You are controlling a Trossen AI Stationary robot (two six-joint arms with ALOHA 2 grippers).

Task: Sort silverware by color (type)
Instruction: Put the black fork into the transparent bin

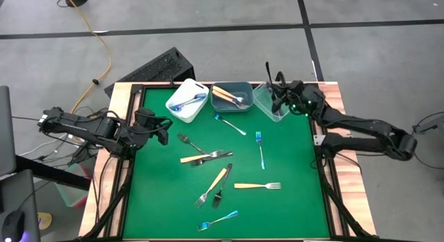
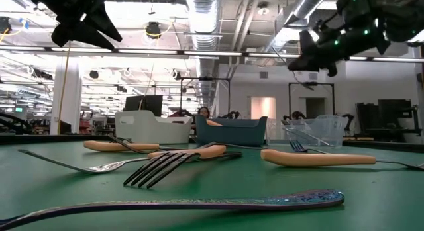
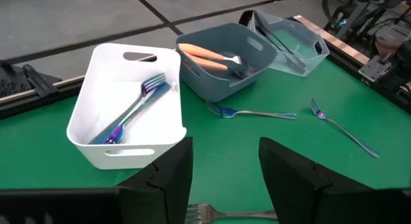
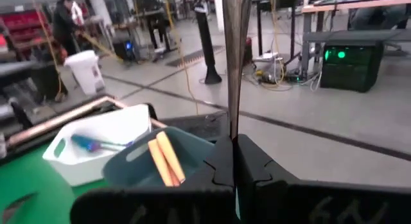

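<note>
Closest to the low camera we log a blue-handled utensil (image 2: 199, 203) lying flat across the green counter (image 2: 371, 191), with a fork (image 2: 165, 166) and an orange-handled piece (image 2: 318, 158) behind it. Both arms hang above, and the three bins sit in a row at the far edge.

High view: nine or so pieces of silverware (image 1: 215, 174) lie scattered mid-counter. White bin (image 1: 182, 110) holds blue handles, grey-blue bin (image 1: 243, 103) holds orange handles. Right end effector (image 1: 272, 89) is over the clear bin (image 1: 267, 107). Left end effector (image 1: 164, 129) waits near the left edge beside the white bin.

Left wrist view: left end effector's fingers (image 3: 170, 179) stand apart and hold nothing; a fork head shows just beyond them.

Right wrist view: right end effector's fingers are together on a thin dark utensil (image 4: 236, 63) standing upright; we think it is a black-handled piece, but only the shaft shows.

Risks, as we judge them:
- upright utensil may tip against the clear bin's wall on release and fall outside;
- crossed forks mid-counter may drag a neighbour of another colour when one is lifted;
- thin flat handles may slip a pinch.
</note>
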